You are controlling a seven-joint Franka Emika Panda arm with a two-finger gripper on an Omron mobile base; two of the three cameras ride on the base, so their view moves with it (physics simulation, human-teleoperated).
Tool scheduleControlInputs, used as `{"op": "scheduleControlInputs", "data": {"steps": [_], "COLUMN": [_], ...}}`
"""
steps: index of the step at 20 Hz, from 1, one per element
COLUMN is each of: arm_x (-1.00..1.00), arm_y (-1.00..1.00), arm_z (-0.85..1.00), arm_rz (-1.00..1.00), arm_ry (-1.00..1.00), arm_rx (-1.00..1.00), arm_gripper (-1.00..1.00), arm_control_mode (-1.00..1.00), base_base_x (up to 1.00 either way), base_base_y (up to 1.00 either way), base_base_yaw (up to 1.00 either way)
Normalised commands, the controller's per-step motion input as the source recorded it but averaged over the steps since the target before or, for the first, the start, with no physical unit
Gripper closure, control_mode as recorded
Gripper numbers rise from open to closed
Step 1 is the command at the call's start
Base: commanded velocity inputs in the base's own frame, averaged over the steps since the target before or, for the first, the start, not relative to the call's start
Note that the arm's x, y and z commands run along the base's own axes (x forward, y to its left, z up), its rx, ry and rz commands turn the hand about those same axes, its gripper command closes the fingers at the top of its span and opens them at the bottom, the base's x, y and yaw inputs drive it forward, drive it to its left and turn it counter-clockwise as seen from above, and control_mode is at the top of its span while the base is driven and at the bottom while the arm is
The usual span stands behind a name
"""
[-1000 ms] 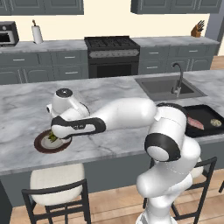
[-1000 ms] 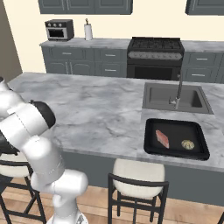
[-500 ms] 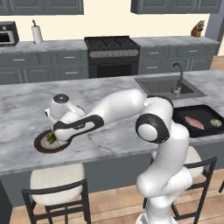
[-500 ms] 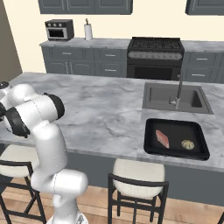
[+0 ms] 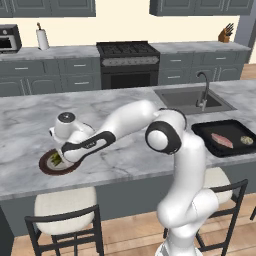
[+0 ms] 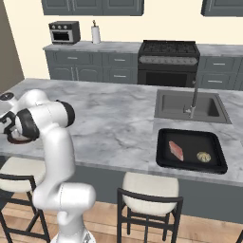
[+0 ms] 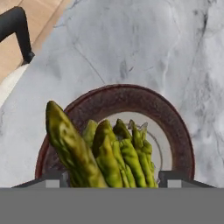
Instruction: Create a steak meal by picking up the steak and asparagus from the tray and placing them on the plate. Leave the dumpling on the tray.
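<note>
My gripper (image 7: 113, 178) is shut on the asparagus (image 7: 105, 148), a bundle of yellow-green stalks held low over the plate (image 7: 131, 94) with its dark brown rim. In the left base view the gripper (image 5: 62, 156) hangs over the plate (image 5: 45, 167) at the island's front left, the asparagus (image 5: 55, 160) showing just above its centre. At the far right lies the black tray (image 5: 201, 132) with the pink steak (image 5: 221, 140) and the round dumpling (image 5: 246, 140) in it. The right base view shows the tray (image 6: 190, 140), steak (image 6: 176, 151) and dumpling (image 6: 203, 156) too.
A grey sink basin (image 5: 187, 98) with a faucet (image 5: 203, 95) lies behind the tray. Stools (image 5: 62, 207) stand under the island's front edge, one directly below the plate. Bare marble counter (image 5: 125, 155) stretches between plate and tray.
The hand has stayed over the plate with the asparagus in it. The arm's elbow and upper links have swung up.
</note>
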Motion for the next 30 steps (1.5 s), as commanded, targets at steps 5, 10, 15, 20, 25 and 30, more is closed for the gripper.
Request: {"op": "scheduleControlInputs", "data": {"steps": [5,10,15,20,25,30], "arm_x": [0.39,0.35,0.32,0.20,-0.35,-0.59], "arm_y": [0.17,0.16,0.09,0.09,-0.05,-0.12], "arm_z": [-0.18,-0.21,-0.27,-0.22,-0.01,0.03], "arm_rz": [0.00,0.00,0.00,0.00,0.00,0.00], "arm_ry": [0.00,0.00,0.00,0.00,0.00,-0.04], "arm_rx": [0.00,0.00,0.00,0.00,0.00,0.00], "arm_gripper": [1.00,1.00,1.00,1.00,-1.00,-1.00], "arm_control_mode": [-1.00,-1.00,-1.00,-1.00,-1.00,-1.00], "base_base_x": [0.00,0.00,0.00,0.00,0.00,0.00], "base_base_y": [0.00,0.00,0.00,0.00,0.00,0.00], "base_base_yaw": [0.00,0.00,0.00,0.00,0.00,0.00]}}
